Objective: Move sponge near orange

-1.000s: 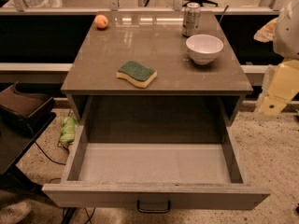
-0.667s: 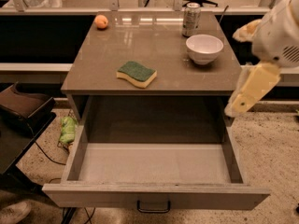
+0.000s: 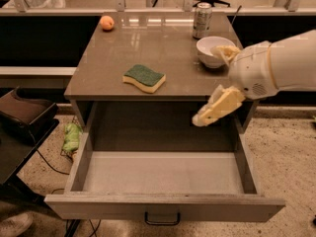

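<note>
Drawer (image 3: pixel 163 174) gapes open up front; pincer (image 3: pixel 207 85) hangs at the tabletop's (image 3: pixel 98 78) front right edge, fingers spread, gripping nothing; sponge (image 3: pixel 144 78) lies front-centre, green side up, long axis left-to-right, right end slightly nearer; bowl (image 3: pixel 210 51) further back; orange (image 3: pixel 106 22) far left corner, well apart.

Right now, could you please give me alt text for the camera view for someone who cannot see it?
A green-topped yellow sponge lies near the front of a grey table, with the orange at the back left corner. The robot's hand hovers at the table's front right edge, beside a white bowl, above an open drawer.
</note>
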Robot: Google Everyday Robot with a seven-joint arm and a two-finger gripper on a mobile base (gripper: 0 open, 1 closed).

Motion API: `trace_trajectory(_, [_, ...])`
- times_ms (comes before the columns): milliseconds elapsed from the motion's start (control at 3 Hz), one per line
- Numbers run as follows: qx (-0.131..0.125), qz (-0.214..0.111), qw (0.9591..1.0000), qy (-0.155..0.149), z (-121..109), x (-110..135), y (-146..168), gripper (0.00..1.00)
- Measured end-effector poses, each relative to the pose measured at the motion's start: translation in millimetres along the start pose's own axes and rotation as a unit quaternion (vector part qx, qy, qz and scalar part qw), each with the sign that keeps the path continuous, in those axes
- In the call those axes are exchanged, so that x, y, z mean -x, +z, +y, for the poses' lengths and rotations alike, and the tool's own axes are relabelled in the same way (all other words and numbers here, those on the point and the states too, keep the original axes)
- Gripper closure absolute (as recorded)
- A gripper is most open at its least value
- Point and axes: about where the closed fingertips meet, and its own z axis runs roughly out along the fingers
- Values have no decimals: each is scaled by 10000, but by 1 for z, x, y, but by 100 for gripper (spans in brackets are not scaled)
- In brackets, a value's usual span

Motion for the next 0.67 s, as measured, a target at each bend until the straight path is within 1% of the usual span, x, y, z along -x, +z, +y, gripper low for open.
trace_trajectory(333, [-250,-789,9965,-62,-8,43,17,0])
trace_trajectory(667, [-244,-805,9964,-64,-7,47,18,0])
